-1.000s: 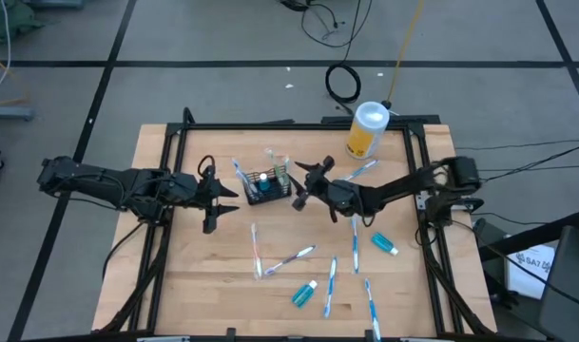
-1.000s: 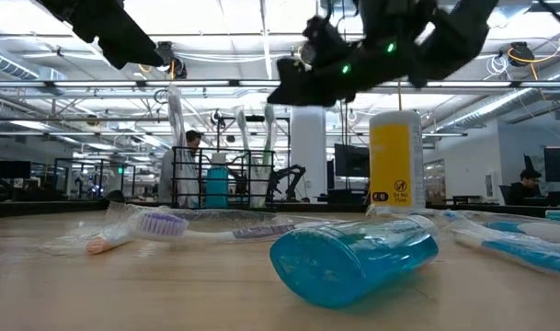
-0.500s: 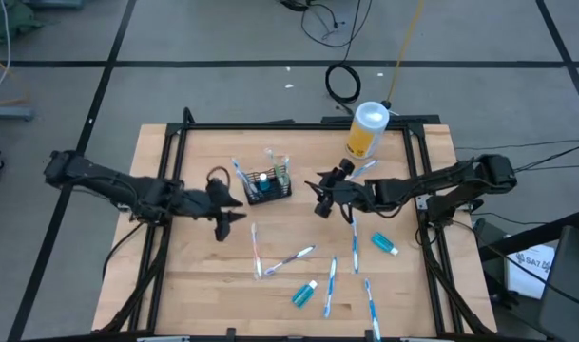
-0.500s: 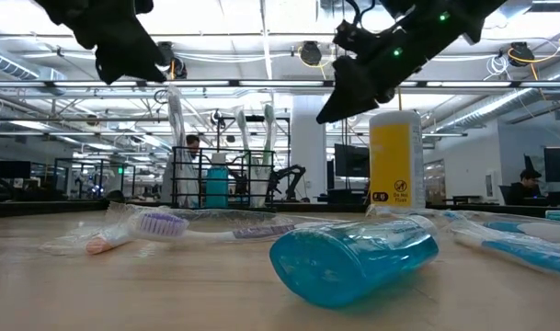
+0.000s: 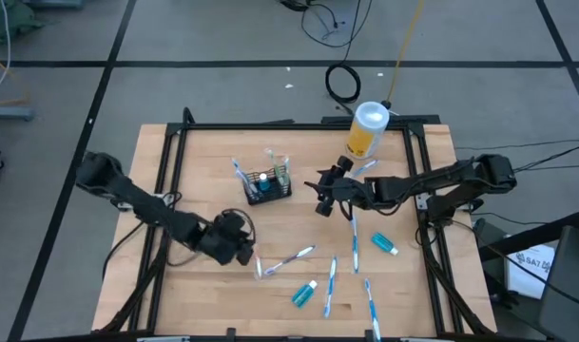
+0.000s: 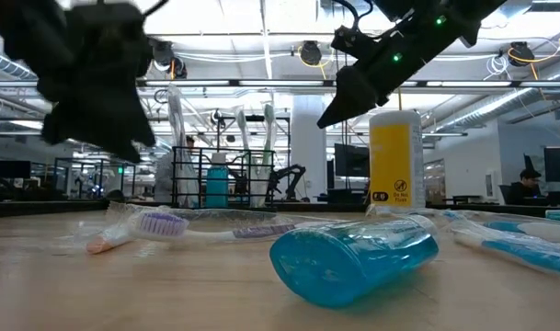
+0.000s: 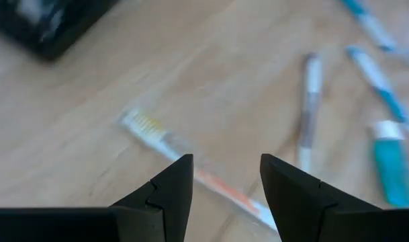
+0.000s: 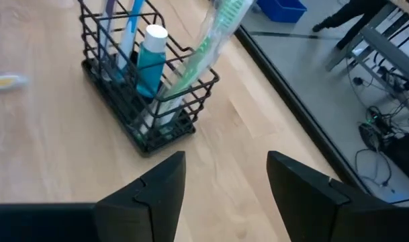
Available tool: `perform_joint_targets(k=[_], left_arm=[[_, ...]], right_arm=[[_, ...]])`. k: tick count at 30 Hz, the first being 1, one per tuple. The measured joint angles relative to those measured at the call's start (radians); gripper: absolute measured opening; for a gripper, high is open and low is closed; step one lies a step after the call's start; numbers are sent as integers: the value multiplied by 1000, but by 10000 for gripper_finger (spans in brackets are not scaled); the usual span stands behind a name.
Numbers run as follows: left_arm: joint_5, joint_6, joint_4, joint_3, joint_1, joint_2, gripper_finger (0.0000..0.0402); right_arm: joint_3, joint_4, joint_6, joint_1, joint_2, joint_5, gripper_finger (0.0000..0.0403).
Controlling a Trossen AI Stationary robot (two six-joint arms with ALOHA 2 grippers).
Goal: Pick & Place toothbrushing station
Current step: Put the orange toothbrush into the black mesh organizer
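Caddy [image 5: 268, 183] stands mid-table, part-filled; left pincer [image 7: 220, 176], open and empty, hovers over a loose toothbrush [image 7: 191, 160], so pickup looks in hand: next, lower and close; right pincer [image 8: 221, 176] open, empty, beside caddy.

Your left gripper [image 5: 241, 249] has left its spot just beside the black wire caddy [image 5: 268, 184] and swung toward the near side of the desk [image 5: 203, 285]; it now hangs over the wrapped toothbrush [image 7: 191, 168] lying there, fingers [image 7: 169, 191] parted and empty. Your right gripper [image 5: 323, 197] drew back from the caddy's other side early in that second and has held since, also parted and empty.
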Motion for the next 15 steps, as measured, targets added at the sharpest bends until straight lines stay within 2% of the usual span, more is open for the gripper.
perform_joint_targets(k=[6, 10, 15], left_arm=[[-81, -201, 26, 0, -37, 132, 177], [-114, -258, 69, 0, -33, 198, 177], [-96, -292, 91, 1, -7, 264, 177]], right_arm=[[0, 108, -8, -32, 0, 0, 200], [0, 183, -8, -45, 0, -1, 202], [0, 212, -31, -53, 0, -2, 203]])
